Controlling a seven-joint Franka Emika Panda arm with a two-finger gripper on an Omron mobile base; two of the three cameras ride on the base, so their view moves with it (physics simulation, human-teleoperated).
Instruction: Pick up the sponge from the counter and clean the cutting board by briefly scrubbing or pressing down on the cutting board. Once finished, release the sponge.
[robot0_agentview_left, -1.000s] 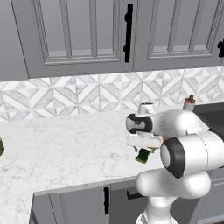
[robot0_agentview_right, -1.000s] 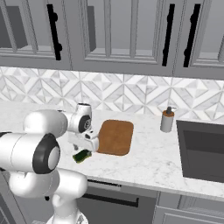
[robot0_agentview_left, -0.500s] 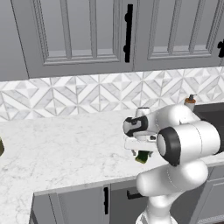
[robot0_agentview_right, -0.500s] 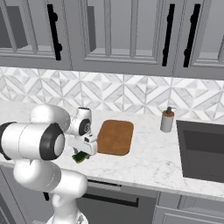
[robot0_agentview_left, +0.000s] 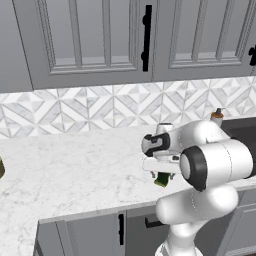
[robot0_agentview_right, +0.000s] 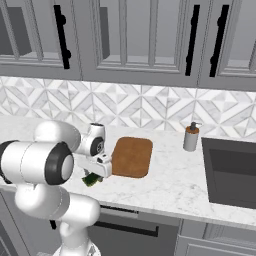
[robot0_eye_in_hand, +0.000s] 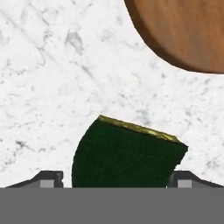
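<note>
The sponge (robot0_eye_in_hand: 127, 157), dark green on top with a yellow layer along its far edge, lies on the white marble counter (robot0_eye_in_hand: 52, 87) near its front edge. My gripper (robot0_eye_in_hand: 117, 179) hangs straight over it, open, and one fingertip (robot0_eye_in_hand: 50, 178) stands on each side of the block. From the base, the sponge (robot0_agentview_left: 161, 180) (robot0_agentview_right: 91, 179) peeks out just below the hand, where the gripper (robot0_agentview_left: 161, 175) (robot0_agentview_right: 95, 172) reaches down. The reddish-brown cutting board (robot0_agentview_right: 131, 156) lies flat right beside it, toward the sink; a rounded corner of the cutting board (robot0_eye_in_hand: 183, 30) shows past the sponge.
A soap dispenser (robot0_agentview_right: 190, 137) stands by the backsplash next to the dark sink (robot0_agentview_right: 232, 172). A dark object (robot0_agentview_left: 1, 167) sits at the counter's far left edge. Wall cabinets hang above. The counter's front edge runs close under the sponge.
The hand has sunk a little closer over the sponge and the arm's elbow has swung round. The sponge and cutting board lie where they were.
</note>
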